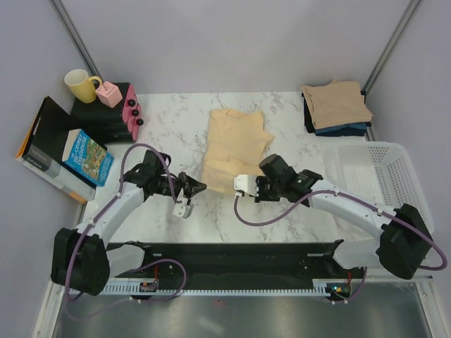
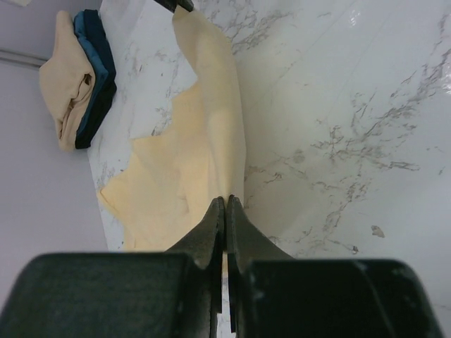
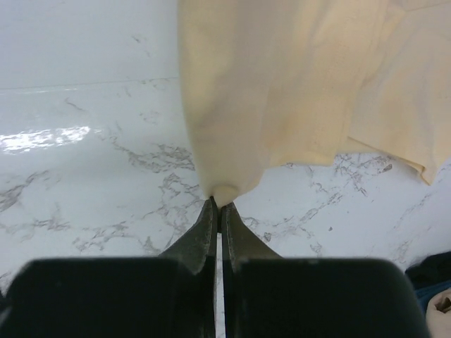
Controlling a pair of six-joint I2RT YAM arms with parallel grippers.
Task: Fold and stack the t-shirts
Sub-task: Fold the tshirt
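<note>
Pale yellow t-shirt point(image 1: 236, 141): lies near the middle of the marble worktop point(image 1: 169, 134), far part flat on the surface, near edge held up by both grippers
Left gripper point(image 1: 201, 186): fingers pressed together on the near left corner of the pale yellow t-shirt, cloth pinched between the tips
Right gripper point(image 1: 237, 184): fingers pressed together on the near right corner of the same edge, a rounded fold of cloth clamped at the tips
Edge between grippers: stretched as a band from one gripper to the other
Folded t-shirts point(image 1: 337, 105): stacked at the far right corner, tan one on top, dark ones beneath
White mesh basket point(image 1: 384, 176): at the right edge, nearer than the stack
</note>
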